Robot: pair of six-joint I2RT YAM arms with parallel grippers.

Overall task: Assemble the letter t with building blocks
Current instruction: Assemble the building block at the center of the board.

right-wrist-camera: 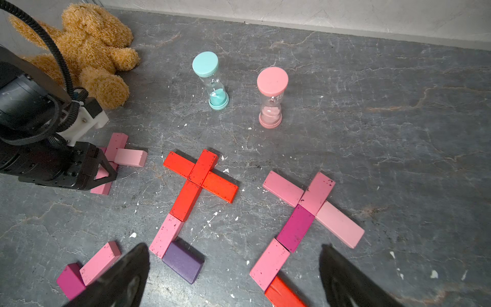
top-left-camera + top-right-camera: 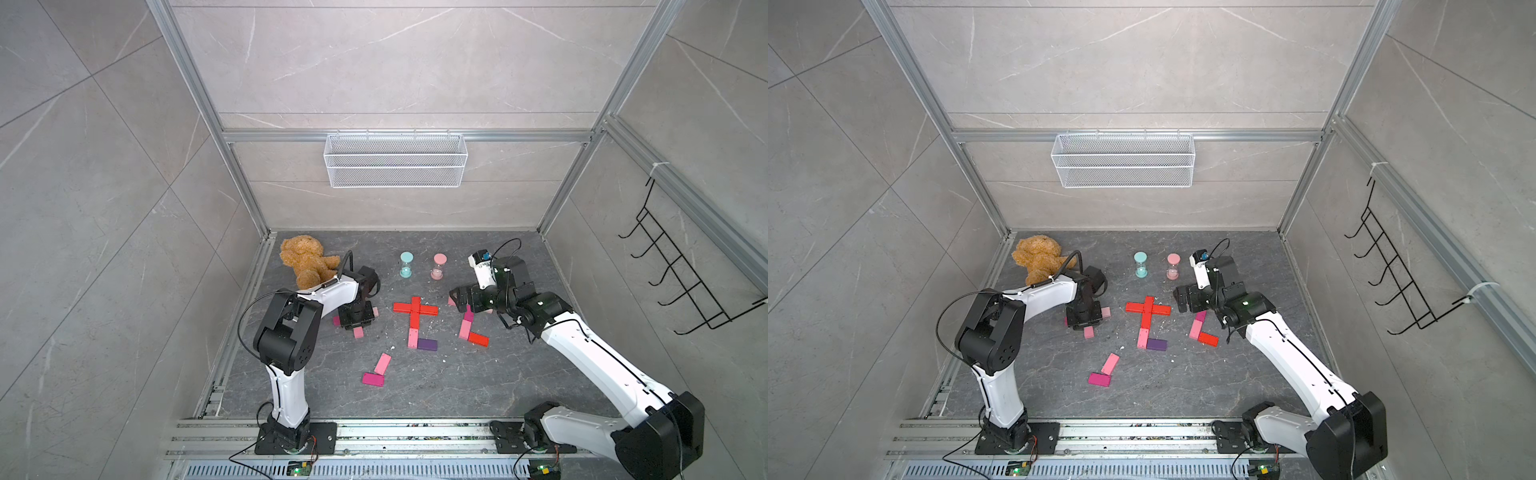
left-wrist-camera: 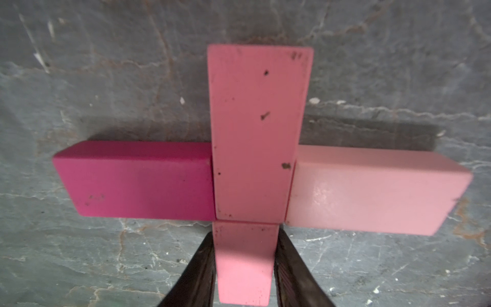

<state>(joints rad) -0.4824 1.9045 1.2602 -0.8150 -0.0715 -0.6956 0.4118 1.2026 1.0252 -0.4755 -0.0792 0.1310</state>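
My left gripper (image 3: 245, 235) flanks a pink rectangular wooden brick (image 3: 243, 265); I cannot tell whether it pinches. My right gripper (image 1: 233, 276) stands spread wide above the grey marbled tabletop (image 1: 398, 133).

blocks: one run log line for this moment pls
left pincer: astride pink block, grip unclear | pink block: flat, end against cross | right pincer: open, empty

A fluffy tan plush teddy bear (image 2: 307, 259) lies at ten o'clock. Teal (image 2: 406, 264) and pink plastic hourglass timers (image 2: 439, 266) stand at twelve.
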